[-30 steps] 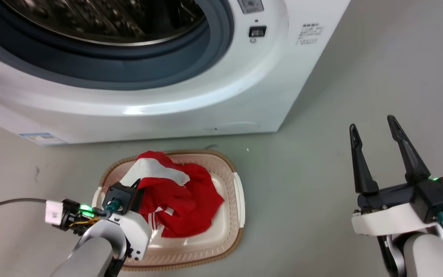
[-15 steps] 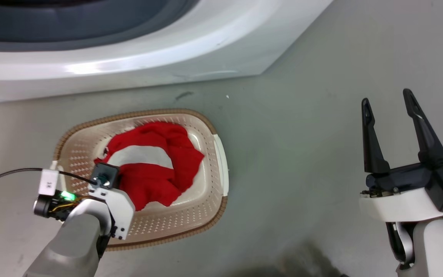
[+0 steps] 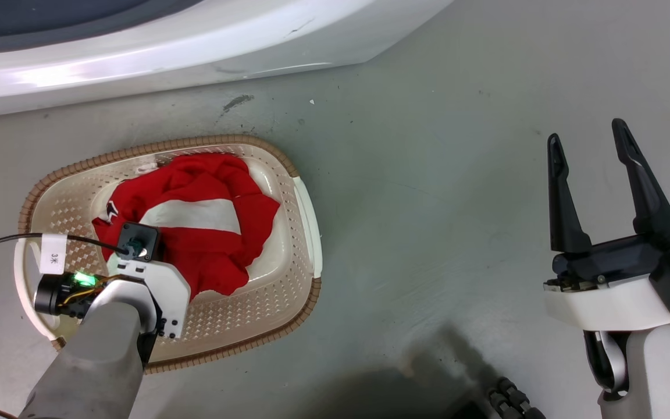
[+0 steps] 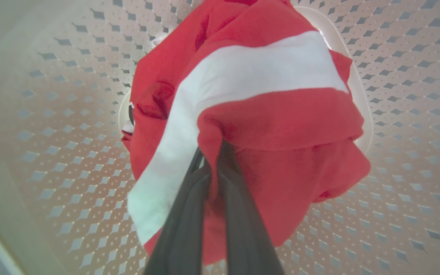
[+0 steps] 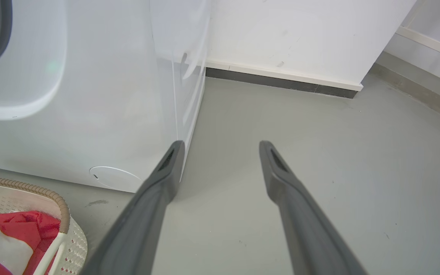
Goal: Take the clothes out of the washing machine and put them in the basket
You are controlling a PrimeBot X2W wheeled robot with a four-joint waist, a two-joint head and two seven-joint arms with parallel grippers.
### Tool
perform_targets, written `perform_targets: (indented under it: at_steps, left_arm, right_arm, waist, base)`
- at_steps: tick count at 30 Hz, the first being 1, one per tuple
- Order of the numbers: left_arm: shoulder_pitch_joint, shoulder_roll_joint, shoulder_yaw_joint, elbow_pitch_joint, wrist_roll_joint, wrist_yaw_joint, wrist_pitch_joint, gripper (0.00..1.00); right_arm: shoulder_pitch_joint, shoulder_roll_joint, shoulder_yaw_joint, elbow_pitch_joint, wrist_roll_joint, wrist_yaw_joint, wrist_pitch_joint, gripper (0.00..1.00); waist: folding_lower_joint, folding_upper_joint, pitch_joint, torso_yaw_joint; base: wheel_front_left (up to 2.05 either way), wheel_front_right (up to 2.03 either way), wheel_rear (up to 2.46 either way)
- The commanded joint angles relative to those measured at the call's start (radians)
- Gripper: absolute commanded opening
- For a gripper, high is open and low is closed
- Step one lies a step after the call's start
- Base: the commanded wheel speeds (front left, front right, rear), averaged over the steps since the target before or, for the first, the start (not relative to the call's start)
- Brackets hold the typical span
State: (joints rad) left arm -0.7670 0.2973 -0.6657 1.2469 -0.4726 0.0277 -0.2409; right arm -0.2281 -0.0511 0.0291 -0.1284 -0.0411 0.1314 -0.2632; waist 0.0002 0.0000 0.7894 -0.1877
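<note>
Looming along the far edge of the smooth grey floor (image 3: 428,174), what is that? asks the first watcher.

The second answers: a large white front-loading washing machine (image 3: 137,52). Its grey rubber ring just shows at the top of the head view. The right wrist view shows its white side panel and a round hatch low on its front.

First: And what stands before it?

Second: a low oval cream plastic basket (image 3: 236,308) with perforated sides and a brown woven-look rim. It sits on the floor near the machine's front, not touching it. The bright red soft fabric clothes (image 3: 213,256) lie heaped across the basket's middle, reaching up to its far rim. A broad white stripe (image 3: 195,215) runs over the top of the heap.

First: And the robot's arms?

Second: the left gripper (image 4: 214,152) reaches down into the basket. In its own wrist view the two long dark fingers are pressed close together, with a fold of the red cloth pinched between them. The right gripper (image 3: 586,129) hangs over the floor well to the right of the basket, its fingers spread wide and holding nothing.
</note>
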Motion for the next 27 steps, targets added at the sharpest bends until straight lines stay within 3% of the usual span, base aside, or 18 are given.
perform_targets:
  at_steps: [1, 3, 4, 5, 10, 14, 25, 26, 27]
  left_arm:
    - [-0.01, -0.006, 0.006, 0.008, -0.008, 0.006, -0.007, 0.0]
    - [-0.005, -0.011, 0.008, 0.013, -0.012, 0.003, -0.01, 0.0]
    - [-0.002, -0.012, 0.006, 0.014, -0.011, 0.007, -0.012, 0.3]
    - [0.002, -0.013, 0.006, 0.015, -0.01, 0.01, -0.016, 1.0]
    - [0.031, -0.025, -0.01, -0.005, 0.004, -0.006, -0.024, 1.0]
    - [0.06, -0.011, 0.026, -0.143, 0.01, -0.006, -0.025, 1.0]
    - [0.263, 0.018, 0.279, -0.633, 0.104, 0.044, -0.024, 1.0]
    - [0.33, 0.006, 0.356, -0.764, 0.15, 0.049, -0.024, 1.0]
    - [0.355, -0.002, 0.383, -0.805, 0.164, 0.05, -0.024, 1.0]
  right_arm:
    - [-0.023, 0.002, 0.0, 0.001, 0.006, -0.001, -0.002, 1.0]
    - [-0.025, 0.001, -0.001, 0.006, 0.008, -0.001, -0.002, 1.0]
    - [-0.023, 0.002, -0.001, 0.009, 0.007, -0.001, -0.003, 1.0]
    - [-0.021, 0.001, 0.0, 0.012, 0.006, -0.001, -0.003, 1.0]
    - [-0.018, 0.001, 0.002, 0.031, -0.001, -0.001, -0.002, 1.0]
    - [-0.001, 0.001, -0.001, 0.056, -0.012, -0.001, -0.003, 1.0]
    - [0.047, 0.001, -0.014, 0.114, -0.03, -0.001, -0.002, 1.0]
    - [0.068, 0.001, -0.019, 0.126, -0.03, -0.001, -0.002, 1.0]
    - [0.076, 0.001, -0.021, 0.13, -0.03, -0.001, -0.002, 1.0]
  waist:
    - [-0.0002, 0.0, 0.002, -0.001]
    - [-0.0002, 0.0, -0.003, 0.002]
    - [-0.0002, 0.0, -0.009, 0.004]
    - [-0.0002, 0.0, -0.015, 0.006]
    - [-0.0002, 0.0, -0.08, 0.025]
    - [-0.0002, 0.0, -0.161, 0.054]
    - [-0.0002, 0.0, -0.4, 0.128]
    - [-0.0002, 0.0, -0.459, 0.146]
    - [-0.0002, 0.0, -0.478, 0.151]
  base:
    - [0.0, 0.0, 0.0]
    - [0.0, 0.0, 0.0]
    - [0.0, 0.0, 0.0]
    - [0.0, 0.0, 0.0]
    - [0.0, 0.0, 0.0]
    - [0.0, 0.0, 0.0]
    - [0.0, 0.0, 0.0]
    - [0.0, 0.0, 0.0]
    - [0.0, 0.0, 0.0]
